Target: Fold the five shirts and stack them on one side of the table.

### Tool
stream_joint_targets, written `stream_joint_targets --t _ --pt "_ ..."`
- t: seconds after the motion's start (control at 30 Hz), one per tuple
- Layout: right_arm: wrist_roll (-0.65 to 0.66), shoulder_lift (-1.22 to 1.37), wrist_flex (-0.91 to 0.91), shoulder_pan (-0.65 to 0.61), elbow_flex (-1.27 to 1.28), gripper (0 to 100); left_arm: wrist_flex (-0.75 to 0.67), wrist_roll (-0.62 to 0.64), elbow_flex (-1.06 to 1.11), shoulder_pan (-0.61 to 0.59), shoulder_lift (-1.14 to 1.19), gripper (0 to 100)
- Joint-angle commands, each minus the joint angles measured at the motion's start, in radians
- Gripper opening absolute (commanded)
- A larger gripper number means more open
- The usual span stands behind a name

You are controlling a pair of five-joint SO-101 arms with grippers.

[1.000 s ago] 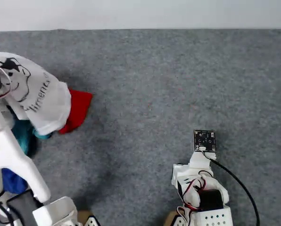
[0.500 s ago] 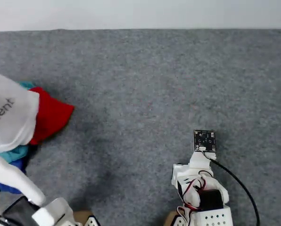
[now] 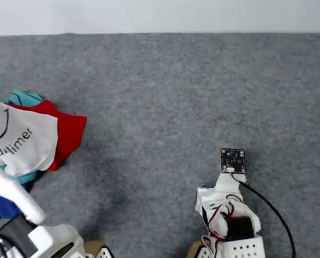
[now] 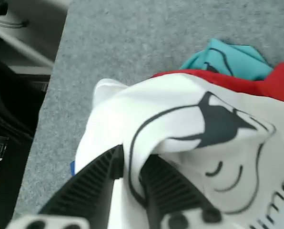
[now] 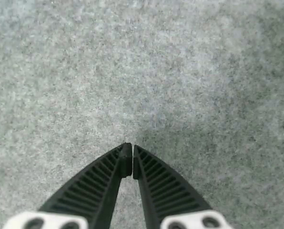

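Note:
A white printed shirt [image 3: 21, 142] lies at the table's left edge on top of a red shirt [image 3: 68, 131], a teal shirt [image 3: 23, 98] and a blue shirt [image 3: 1, 207]. My left gripper [image 4: 132, 167] is shut on a fold of the white shirt [image 4: 180, 119]; the teal shirt [image 4: 228, 59] and the red shirt [image 4: 261, 86] peek out beyond it. The left arm [image 3: 12, 196] rises from the lower left corner. My right gripper [image 5: 129, 164] is shut on nothing, just above the grey mat, with its arm [image 3: 227, 215] folded back at the front right.
The grey mat [image 3: 181, 102] covers the table. Its left edge [image 4: 61, 57] runs close to the pile, with dark equipment beyond it. A black cable [image 3: 270, 207] trails from the right arm.
The left arm has swung the white shirt leftward and down toward the table's edge, settling it over the pile. More of the red shirt now shows. The right arm has stayed still.

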Motion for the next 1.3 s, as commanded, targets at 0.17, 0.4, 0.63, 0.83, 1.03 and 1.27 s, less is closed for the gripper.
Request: stream_joint_targets --t 0.17,0.4,0.63,0.83,1.03,1.27 --pt "0.005 -0.010 0.007 0.010 0.015 0.9 0.120 -0.061 -0.010 0.029 -0.011 24" --pt "0.005 -0.010 0.007 0.010 0.015 0.9 0.129 -0.057 -0.051 0.034 -0.012 14" --pt "0.005 -0.010 0.007 0.010 0.015 0.9 0.227 -0.055 -0.278 0.038 -0.012 0" --pt "0.005 -0.010 0.007 0.010 0.015 0.9 0.319 -0.005 -0.456 0.107 -0.009 0" --pt "0.005 -0.010 0.007 0.010 0.015 0.9 0.315 0.141 -0.501 0.269 -0.014 0" --pt "0.005 -0.010 0.007 0.010 0.015 0.9 0.233 0.365 -0.647 0.479 -0.028 0"
